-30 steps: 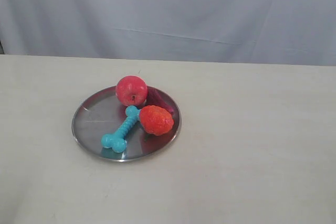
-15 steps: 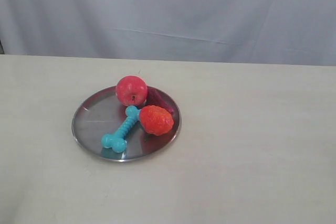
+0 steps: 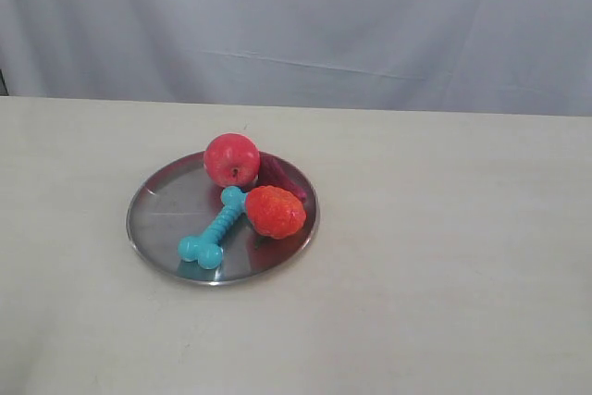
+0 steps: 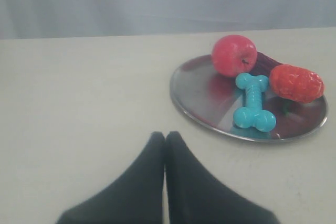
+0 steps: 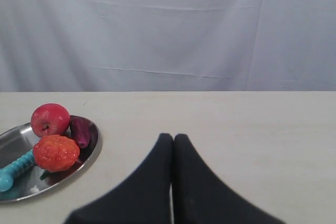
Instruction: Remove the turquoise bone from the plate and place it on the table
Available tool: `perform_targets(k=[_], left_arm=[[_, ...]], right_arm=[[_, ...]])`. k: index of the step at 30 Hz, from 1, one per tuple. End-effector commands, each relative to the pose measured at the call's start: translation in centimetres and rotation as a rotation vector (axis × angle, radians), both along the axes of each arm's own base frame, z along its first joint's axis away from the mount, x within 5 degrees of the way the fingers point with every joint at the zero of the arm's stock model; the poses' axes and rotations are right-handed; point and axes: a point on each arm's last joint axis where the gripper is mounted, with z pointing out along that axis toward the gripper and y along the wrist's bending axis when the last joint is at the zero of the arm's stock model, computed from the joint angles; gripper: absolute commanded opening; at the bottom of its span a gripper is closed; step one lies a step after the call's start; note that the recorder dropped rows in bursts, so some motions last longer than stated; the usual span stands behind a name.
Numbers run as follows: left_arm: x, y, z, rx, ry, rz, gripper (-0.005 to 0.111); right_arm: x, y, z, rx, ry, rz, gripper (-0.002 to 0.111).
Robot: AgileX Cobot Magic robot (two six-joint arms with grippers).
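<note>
One turquoise bone (image 3: 214, 228) lies on the one plate (image 3: 157, 210), its far knob just beside one orange-red fruit (image 3: 275, 211). One red apple (image 3: 231, 159) and one dark purple piece (image 5: 80, 131) sit farther back. The worktop (image 3: 444, 256) opens widest toward its right edge. Left tool (image 4: 165, 136) and right tool (image 5: 173, 137) are both pressed together, holding nothing.

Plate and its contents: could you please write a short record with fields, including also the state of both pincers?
plate: round, silver metal, on the table
turquoise bone: lying on the plate, one end next to the orange-red fruit
red apple: at the plate's far edge
orange-red fruit: on the plate, right of the bone
dark purple item: on the plate, partly hidden
left pincer: shut, holding nothing, away from the plate
right pincer: shut, holding nothing, away from the plate
task state: bone not yet removed
</note>
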Motion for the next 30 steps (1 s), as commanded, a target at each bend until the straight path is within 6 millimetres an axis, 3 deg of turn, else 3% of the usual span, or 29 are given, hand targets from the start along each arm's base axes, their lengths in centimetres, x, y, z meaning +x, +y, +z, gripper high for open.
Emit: perform_targets(k=[1,8,14,22,30], left_arm=[[0.0,0.0,-0.1,-0.001,0.001,-0.002,0.0],[0.0,0.0,-0.1,-0.001,0.001,-0.002,0.0],[0.0,0.0,-0.1,-0.001,0.001,-0.002,0.0],[0.0,0.0,-0.1,-0.001,0.001,-0.002,0.0],[0.0,0.0,-0.1,-0.001,0.001,-0.002,0.0]], right_arm=[[0.1,0.0,0.7,0.063,-0.012,-0.008,0.0],[2.5,-0.7,3.0,0.124,0.19,-0.007,-0.001],[6.2,-0.6,5.0,0.119,0.328,0.115,-0.001],[12.3,1.1,7.7,0.04,0.551,0.296,-0.001],[19.6,4.1,7.9,0.058,0.721,0.393,-0.001]])
